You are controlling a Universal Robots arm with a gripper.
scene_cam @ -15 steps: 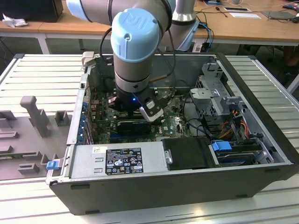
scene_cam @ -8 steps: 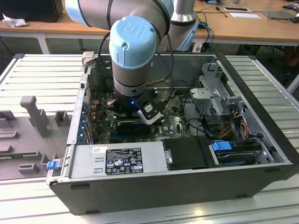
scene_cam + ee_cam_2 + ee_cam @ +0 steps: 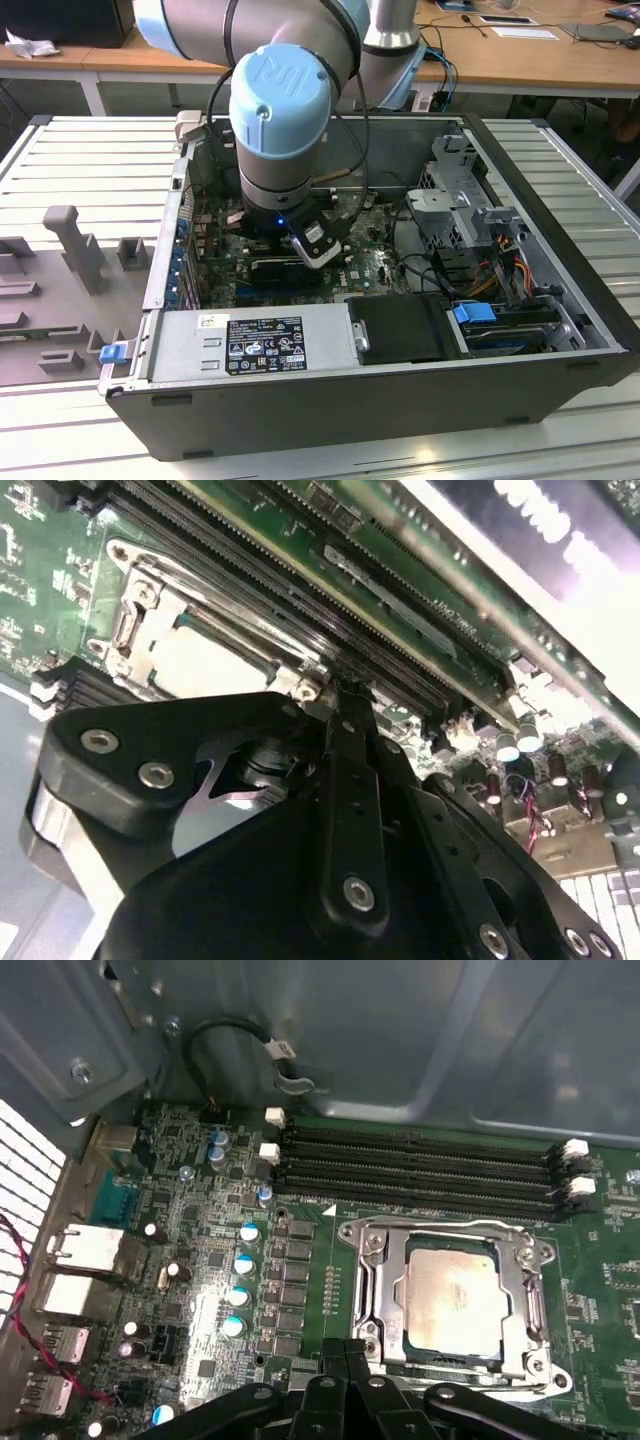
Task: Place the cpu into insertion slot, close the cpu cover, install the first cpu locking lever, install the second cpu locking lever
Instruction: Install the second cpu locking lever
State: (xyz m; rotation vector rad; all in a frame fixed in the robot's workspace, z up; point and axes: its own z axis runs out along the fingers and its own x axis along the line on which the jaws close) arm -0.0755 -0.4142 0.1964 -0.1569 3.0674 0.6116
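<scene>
In the first wrist view the cpu [image 3: 458, 1295] lies seated in the slot [image 3: 395, 1305], the cover [image 3: 450, 1242] closed flat around it, just beside the long black memory slots [image 3: 420, 1170]. The tool [image 3: 345, 1355] hangs low at the socket's edge, its fingers pressed together with nothing between them. In the exterior view the arm [image 3: 280, 110] hides the socket inside the case [image 3: 560, 290].

The pincer [image 3: 345, 1352] hides the cpu cover's [image 3: 455, 1360] near edge.
</scene>
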